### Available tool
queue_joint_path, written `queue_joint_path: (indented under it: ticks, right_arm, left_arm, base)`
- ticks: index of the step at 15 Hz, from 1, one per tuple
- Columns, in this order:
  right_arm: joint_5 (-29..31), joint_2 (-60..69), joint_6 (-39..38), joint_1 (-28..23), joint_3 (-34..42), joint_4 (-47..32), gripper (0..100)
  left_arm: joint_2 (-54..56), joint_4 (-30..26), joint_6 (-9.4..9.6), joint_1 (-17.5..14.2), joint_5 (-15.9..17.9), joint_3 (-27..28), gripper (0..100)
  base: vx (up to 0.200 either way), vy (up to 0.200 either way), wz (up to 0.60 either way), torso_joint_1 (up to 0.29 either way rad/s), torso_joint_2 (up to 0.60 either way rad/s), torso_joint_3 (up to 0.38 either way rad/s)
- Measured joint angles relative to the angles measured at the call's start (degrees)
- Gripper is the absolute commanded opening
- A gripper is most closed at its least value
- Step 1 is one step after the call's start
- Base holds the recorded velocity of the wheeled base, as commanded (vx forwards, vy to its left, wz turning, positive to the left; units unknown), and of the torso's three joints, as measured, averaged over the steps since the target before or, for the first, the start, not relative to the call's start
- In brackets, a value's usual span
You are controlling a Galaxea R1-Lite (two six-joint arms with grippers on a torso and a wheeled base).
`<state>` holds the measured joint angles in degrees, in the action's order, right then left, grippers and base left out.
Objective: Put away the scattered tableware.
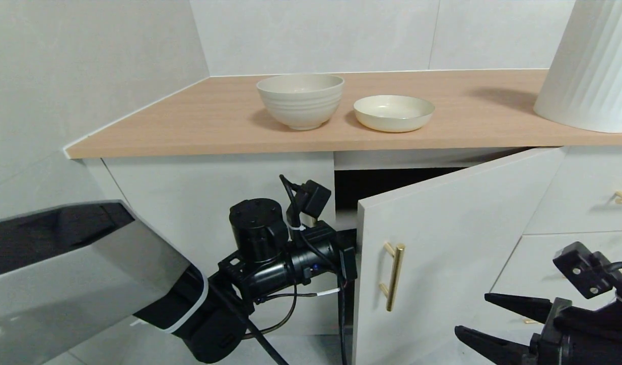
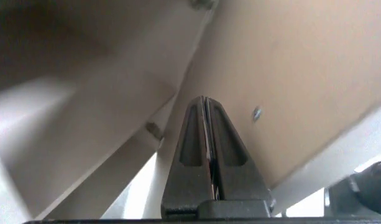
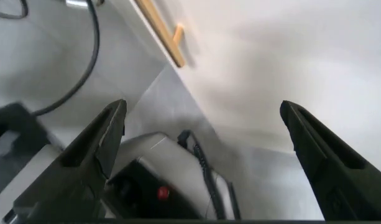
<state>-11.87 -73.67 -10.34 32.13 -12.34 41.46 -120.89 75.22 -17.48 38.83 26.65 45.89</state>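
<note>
Head view: a bowl (image 1: 300, 100) and a shallow dish (image 1: 393, 112) are seen side by side on the worktop (image 1: 214, 121). Both are above the cabinet door (image 1: 443, 243), which is swung partly open; the dish is over its free edge and the bowl further L. A ribbed white vessel (image 1: 590, 66) is stood above the door's hinge side. The L arm (image 1: 270, 258) is held at the door's free edge, near the gold handle (image 1: 393, 275). The R gripper (image 1: 472, 315) is held low by the door's hinge side, fingers spread, nothing held.

L wrist view: the L gripper (image 2: 204, 102) is shown clenched, w/ nothing between the fingers, close to a beige panel (image 2: 289, 74).

R wrist view: the R gripper (image 3: 199, 118) is shown released, w/ the door's face and handle beyond it.
</note>
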Motion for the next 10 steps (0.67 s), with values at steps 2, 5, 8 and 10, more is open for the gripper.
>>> queue_joint_path:
  ticks: [2, 5, 8, 10]
  right_arm:
    - [-0.99, 2.56, 0.07, 0.0, -1.08, -2.07, 100]
    - [-2.3, 5.1, 0.16, 0.0, -1.57, -3.78, 100]
    - [-3.43, 5.84, 0.16, 0.06, -1.66, -3.75, 100]
    - [-4.11, 6.0, 0.16, 0.06, -1.55, -3.8, 100]
  left_arm:
    - [0.24, 0.02, 0.02, 0.48, -0.11, 0.13, 0]
    - [-0.38, 0.84, 0.07, 1.99, -0.24, -0.33, 0]
    - [-0.44, 1.32, 0.09, 2.33, -0.4, -0.83, 0]
    - [-0.55, 1.39, 0.09, 2.93, -0.16, -0.96, 0]
  base:
    - [0.0, 0.0, 0.0, 0.0, 0.0, 0.0]
    - [-0.133, 0.0, 0.0, 0.0, 0.0, 0.002]
    - [-0.2, 0.0, 0.0, 0.002, 0.0, 0.004]
    - [-0.1, 0.0, 0.0, 0.001, 0.0, 0.004]
